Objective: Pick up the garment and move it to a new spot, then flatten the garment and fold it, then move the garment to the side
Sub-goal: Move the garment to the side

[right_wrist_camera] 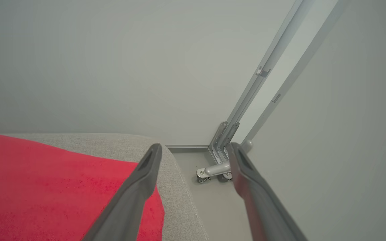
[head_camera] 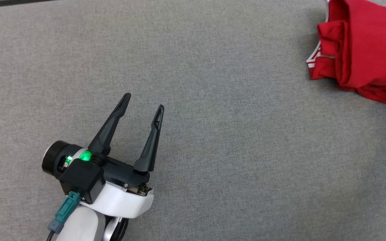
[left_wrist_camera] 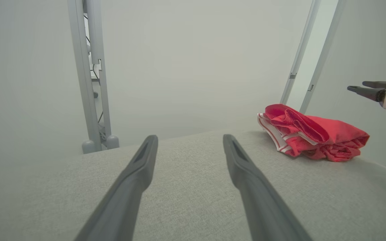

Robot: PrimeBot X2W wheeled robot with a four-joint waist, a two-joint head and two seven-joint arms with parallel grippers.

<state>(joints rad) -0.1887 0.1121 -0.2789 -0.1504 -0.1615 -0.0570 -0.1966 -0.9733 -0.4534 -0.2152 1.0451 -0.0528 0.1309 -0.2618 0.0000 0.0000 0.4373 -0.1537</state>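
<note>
judging by the folded red garment [head_camera: 364, 47] lying at the far right of the grey table [head_camera: 213, 150], the last step — moving it aside — looks about done. the left gripper [head_camera: 143, 101] hovers at the near left, well apart from it, fingers spread and empty. the right gripper [right_wrist_camera: 194, 146] is spread too, holding nothing, over the garment's edge near the table corner. any retreat should go up first — a finger dragging sideways could snag the loose top layer and undo the fold.
</note>
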